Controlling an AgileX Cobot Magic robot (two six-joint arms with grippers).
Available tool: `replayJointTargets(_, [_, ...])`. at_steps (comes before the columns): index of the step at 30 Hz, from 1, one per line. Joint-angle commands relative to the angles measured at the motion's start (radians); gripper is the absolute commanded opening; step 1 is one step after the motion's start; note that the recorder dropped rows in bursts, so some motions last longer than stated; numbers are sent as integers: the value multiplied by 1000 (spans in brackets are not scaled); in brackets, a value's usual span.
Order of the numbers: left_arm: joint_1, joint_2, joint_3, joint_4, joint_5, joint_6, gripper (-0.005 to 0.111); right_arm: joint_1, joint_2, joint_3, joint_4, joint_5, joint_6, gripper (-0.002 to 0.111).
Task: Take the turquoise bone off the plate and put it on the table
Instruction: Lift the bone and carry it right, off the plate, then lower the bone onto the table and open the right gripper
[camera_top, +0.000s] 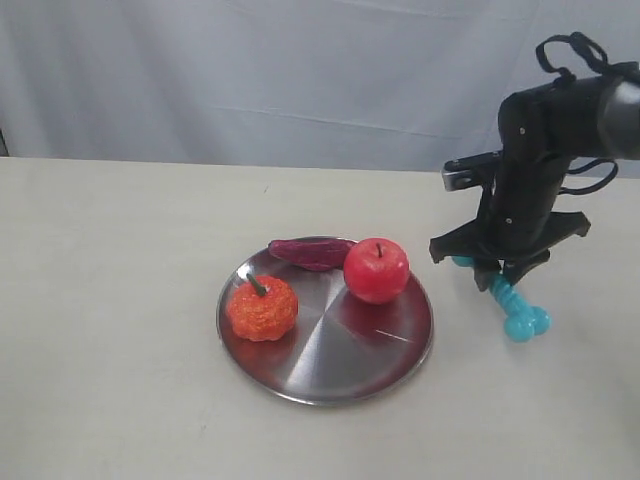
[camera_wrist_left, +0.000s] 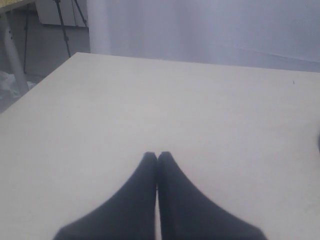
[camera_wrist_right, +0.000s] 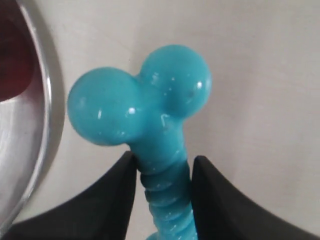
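The turquoise bone hangs tilted to the right of the plate, its lower knobbed end down at the table. My right gripper is shut on its ribbed shaft from above. The right wrist view shows the bone with both black fingers against the shaft, the right gripper just below the knobs, and the plate rim beside it. My left gripper is shut with nothing in it, over bare tabletop; the exterior view does not show it.
On the plate stand a red apple, an orange pumpkin toy and a dark red elongated piece at the back rim. A pale curtain hangs behind the table.
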Motion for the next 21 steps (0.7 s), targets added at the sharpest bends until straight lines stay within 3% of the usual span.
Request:
replayJointTargets(1, [-5, -1, 3, 1, -4, -2, 0, -3, 32, -1, -2, -25, 6, 0])
replayJointTargets(17, [-5, -1, 3, 1, -4, -2, 0, -3, 91, -1, -6, -43, -20, 1])
replayJointTargets(19, [-5, -1, 3, 1, -4, -2, 0, -3, 91, -1, -6, -43, -41, 17])
replayJointTargets(21, [-5, -1, 3, 1, -4, -2, 0, -3, 91, -1, -6, -38, -62, 41])
